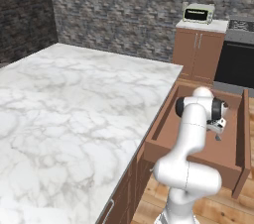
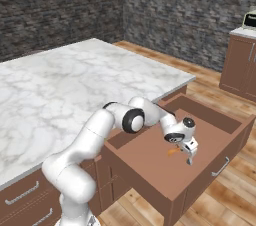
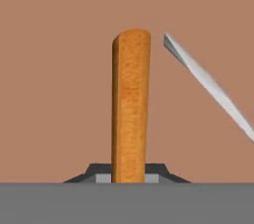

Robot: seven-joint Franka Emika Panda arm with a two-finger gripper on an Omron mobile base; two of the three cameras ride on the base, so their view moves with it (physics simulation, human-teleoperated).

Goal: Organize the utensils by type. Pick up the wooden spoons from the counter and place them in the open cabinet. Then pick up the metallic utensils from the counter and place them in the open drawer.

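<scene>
gripper [image 2: 189, 154]: hangs over the open drawer [image 1: 198, 154], fingers pinched on the orange-brown fork [image 3: 130, 104]; the dark finger tips [image 3: 158, 171] sit tight against both sides of the stem at the bottom of the hand view.
held item: slim orange-brown strip with a rounded far end. the tines are hidden at the gripper end or out of sight, so i judge it to be the fork by colour and slimness.
fork location: in the jaws, above the flat bottom of the drawer. in the right base view an orange sliver [image 2: 173, 152] shows just beside the hand. whether it touches the bottom i cannot tell.
long axis: runs at an angle to the gripper's own line, sticking out sideways from the fingers.
silvery utensil [image 3: 211, 85]: pale, thin, tapered strip, lying at a slant just beside the fork's far end and apart from it; looks already down in the drawer. likely the small metal spoon's handle; bowl not seen.
handling, judged: fork is light, stiff and narrow, probably smooth. a grip near 1 end lets it pivot, a hold nearer the middle would be steadier.
risk, judged: the fork may land on the silvery utensil.
counter [image 1: 74, 114]: white marble with grey veins, beside the drawer.
</scene>
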